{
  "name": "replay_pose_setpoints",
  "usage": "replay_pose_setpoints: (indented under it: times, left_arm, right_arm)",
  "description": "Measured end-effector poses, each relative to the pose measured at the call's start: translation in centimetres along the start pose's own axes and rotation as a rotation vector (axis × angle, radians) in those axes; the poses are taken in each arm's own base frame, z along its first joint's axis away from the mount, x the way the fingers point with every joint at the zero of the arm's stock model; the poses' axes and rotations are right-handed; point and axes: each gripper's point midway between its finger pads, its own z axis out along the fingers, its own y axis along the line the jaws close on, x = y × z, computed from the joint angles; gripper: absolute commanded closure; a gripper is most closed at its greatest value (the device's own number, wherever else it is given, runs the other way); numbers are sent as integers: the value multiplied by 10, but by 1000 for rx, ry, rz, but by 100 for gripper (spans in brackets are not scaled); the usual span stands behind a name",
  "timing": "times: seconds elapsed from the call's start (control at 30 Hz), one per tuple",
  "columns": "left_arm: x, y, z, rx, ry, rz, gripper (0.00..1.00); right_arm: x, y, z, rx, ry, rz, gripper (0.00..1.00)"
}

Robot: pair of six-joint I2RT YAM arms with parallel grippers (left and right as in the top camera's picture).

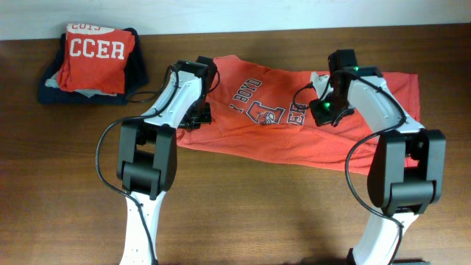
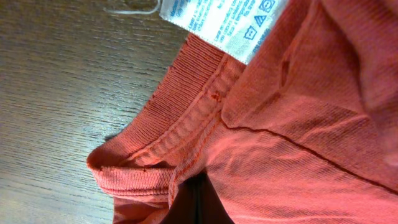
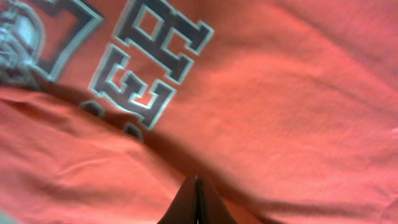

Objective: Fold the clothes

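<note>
You had the orange-red short-sleeve cotton T-shirt (image 1: 250, 140) lying mostly flat, with some creases, across the middle of the dark wooden bench (image 1: 243, 221), stretched sideways between the two arms. Its navy-and-white chest print (image 1: 265, 107) faced up, and only part of the lettering was legible from overhead.

Left arm: the left fingers (image 1: 200, 116) were down at the shirt's left-hand edge. In the wrist view they (image 2: 195, 186) were clenched together. The ribbed collar (image 2: 180, 93) was bunched and doubled over just at their tips. The white neck tag (image 2: 217, 18) lay beyond, near the bare bench (image 2: 62, 93). Whether cloth was actually caught between them could not be confirmed.

Right arm: the right fingers (image 1: 324, 112) were just above the shirt's body, beside the right-hand end of the print. Close up they (image 3: 196, 186) were also clenched. Their tips were in plain view above the T-shirt (image 3: 298, 93) just below the block lettering (image 3: 149, 62), with a crease running beneath them. A grip on the cloth could not be confirmed there either.

At the far left corner, well apart from the T-shirt, a folded red shirt lettered "CCER" (image 1: 96, 62) sat on top of a dark navy folded garment (image 1: 51, 90).
</note>
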Motion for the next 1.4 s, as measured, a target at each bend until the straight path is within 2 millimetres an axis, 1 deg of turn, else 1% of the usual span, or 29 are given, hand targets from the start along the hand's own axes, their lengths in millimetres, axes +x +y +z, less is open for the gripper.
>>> replay_pose_setpoints:
  times: [0.1,0.2,0.33,0.47,0.63,0.77,0.9,0.93,1.03,1.13,1.2,1.27,1.33,1.4]
  left_arm:
    - [0,0,0,0,0,0,99]
    - [0,0,0,-1,1,0,99]
    - [0,0,0,0,0,0,99]
    - [0,0,0,0,0,0,99]
    - [0,0,0,-1,1,0,99]
    - [0,0,0,-1,1,0,99]
    - [0,0,0,-1,1,0,100]
    - [0,0,0,-1,1,0,100]
    - [0,0,0,-1,1,0,99]
    - [0,0,0,-1,1,0,99]
    - [0,0,0,-1,1,0,99]
    - [0,0,0,-1,1,0,99]
    - [0,0,0,-1,0,0,99]
    - [0,0,0,-1,0,0,100]
  right_arm:
    - [6,11,-7,-56,31,7,96]
    - [17,20,-8,-103,72,17,96]
    - [26,23,2,-119,89,20,96]
    - [40,24,19,-122,109,24,96]
    - [39,17,33,-84,79,16,96]
    - [35,10,38,-46,56,10,96]
    - [23,-6,39,39,11,10,96]
    - [17,-13,39,77,-10,19,96]
    - [6,-26,37,145,-53,45,96]
    - [-1,-37,34,205,-84,77,96]
    - [3,-41,33,224,-70,93,96]
    - [12,-41,28,232,-21,111,96]
    - [18,-41,19,230,23,137,96]
    - [25,-41,4,226,65,177,96]
